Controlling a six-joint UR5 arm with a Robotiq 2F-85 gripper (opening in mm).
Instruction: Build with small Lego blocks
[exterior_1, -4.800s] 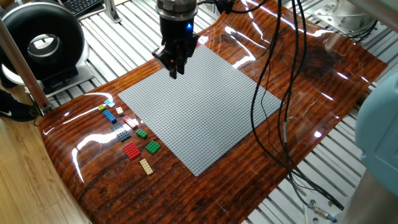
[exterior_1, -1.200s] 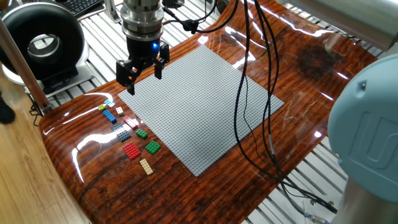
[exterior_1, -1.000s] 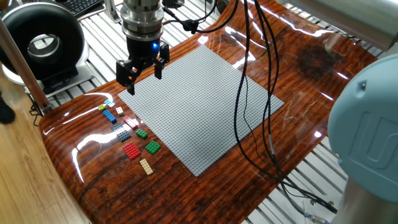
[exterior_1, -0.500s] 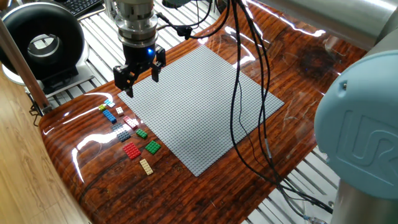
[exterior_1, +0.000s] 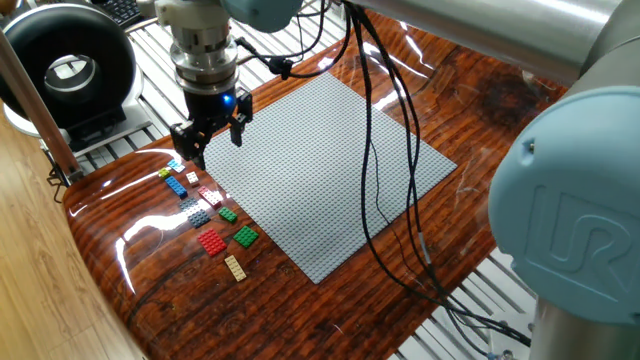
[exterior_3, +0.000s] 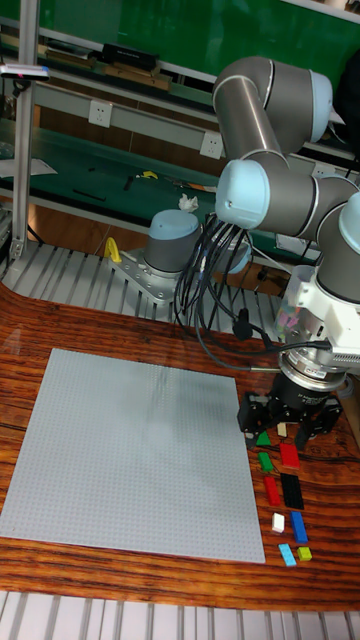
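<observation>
The small Lego blocks lie loose on the wooden table beside the left edge of the grey baseplate (exterior_1: 330, 170) (exterior_3: 130, 450). Among them are a blue one (exterior_1: 177, 186) (exterior_3: 299, 526), a red one (exterior_1: 211, 242) (exterior_3: 289, 455), a green one (exterior_1: 245, 236) (exterior_3: 266, 462), a tan one (exterior_1: 235, 267), a white one (exterior_3: 279, 521) and a dark grey one (exterior_1: 197, 215). My gripper (exterior_1: 218, 150) (exterior_3: 283, 418) hangs open above the baseplate's left edge, at the far end of the block row. Nothing is between its fingers.
A black ring-shaped device (exterior_1: 65, 65) stands on the slatted metal bench at the far left. Black cables (exterior_1: 385, 200) hang from the arm across the baseplate. The robot's base (exterior_3: 172, 245) sits at the table's near right side. The table's front edge runs close to the blocks.
The gripper has travelled from above the baseplate's far corner leftward and forward to its left edge, nearer the blocks. It looked shut in the oldest frame and is open now.
</observation>
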